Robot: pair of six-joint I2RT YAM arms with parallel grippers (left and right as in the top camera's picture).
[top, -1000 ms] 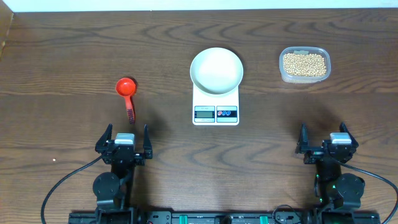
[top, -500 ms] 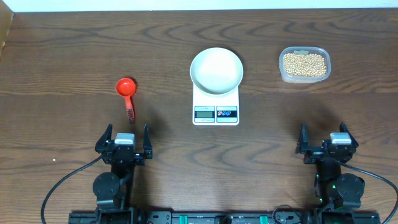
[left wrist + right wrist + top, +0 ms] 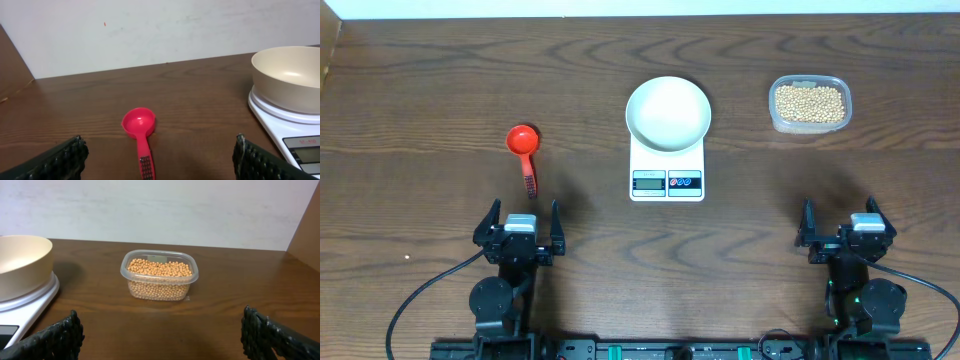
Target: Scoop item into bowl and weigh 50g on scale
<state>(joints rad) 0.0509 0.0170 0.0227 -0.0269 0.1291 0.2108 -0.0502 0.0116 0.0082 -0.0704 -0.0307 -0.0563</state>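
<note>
The white bowl (image 3: 668,112) sits empty on the white scale (image 3: 667,170) at the table's middle; both also show in the left wrist view, bowl (image 3: 290,77) and scale (image 3: 295,127), and in the right wrist view, bowl (image 3: 20,265). The tan beans (image 3: 809,102) fill a clear plastic container (image 3: 159,275) at the back right. A red scoop (image 3: 525,152) lies left of the scale, bowl end away from me, directly ahead of my left gripper (image 3: 518,228), and shows in the left wrist view (image 3: 140,130). My left gripper (image 3: 160,160) is open and empty. My right gripper (image 3: 847,228) is open and empty, well short of the container.
The dark wooden table (image 3: 420,90) runs to a pale wall at the back. A raised wooden edge stands at the far left (image 3: 12,65) and another at the far right (image 3: 307,227).
</note>
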